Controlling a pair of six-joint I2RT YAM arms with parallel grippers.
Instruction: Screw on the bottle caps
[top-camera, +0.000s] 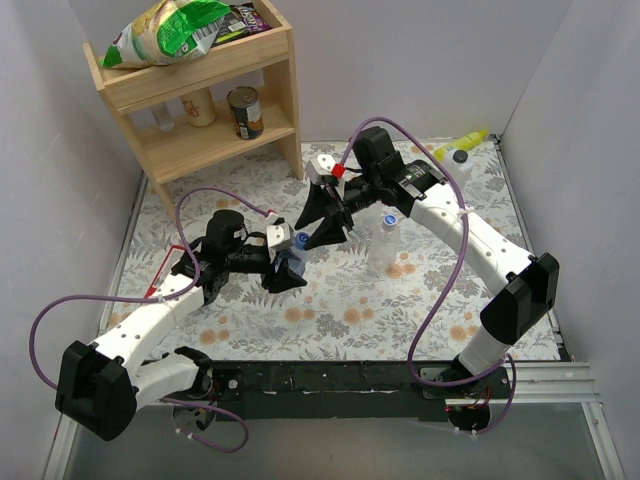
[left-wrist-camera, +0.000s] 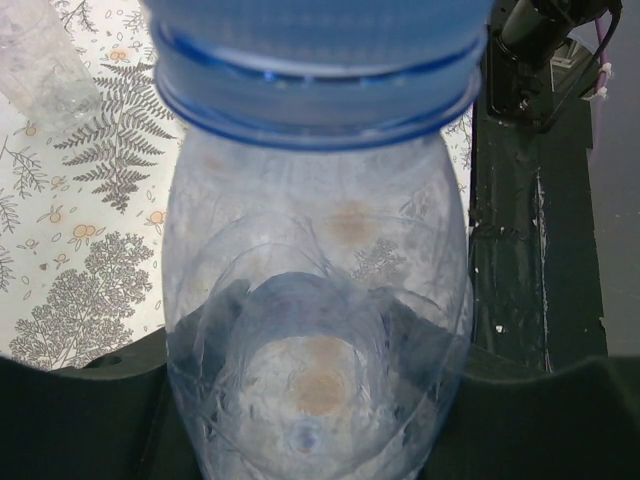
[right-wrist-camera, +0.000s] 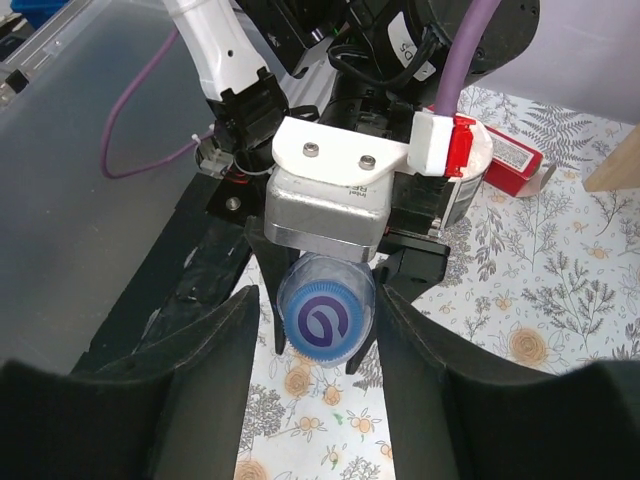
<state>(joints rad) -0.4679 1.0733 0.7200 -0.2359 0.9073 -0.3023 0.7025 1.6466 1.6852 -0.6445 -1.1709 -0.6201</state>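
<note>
My left gripper (top-camera: 285, 268) is shut on a clear bottle (left-wrist-camera: 315, 300) and holds it tilted off the table. A blue cap (top-camera: 300, 240) sits on its neck; it also shows in the left wrist view (left-wrist-camera: 315, 60). In the right wrist view the cap (right-wrist-camera: 325, 320) shows a purple swirl, facing the camera. My right gripper (top-camera: 318, 222) is open, its fingers (right-wrist-camera: 215, 350) on either side of the cap and apart from it. A second clear bottle (top-camera: 385, 248) stands upright to the right, with a blue cap (top-camera: 390, 218) on its top.
A wooden shelf (top-camera: 215, 135) stands at the back left with a tin can (top-camera: 245, 112) and a snack bag (top-camera: 170, 30). A white bottle stands at the back right, with a yellow bottle lying behind it. White walls close in both sides.
</note>
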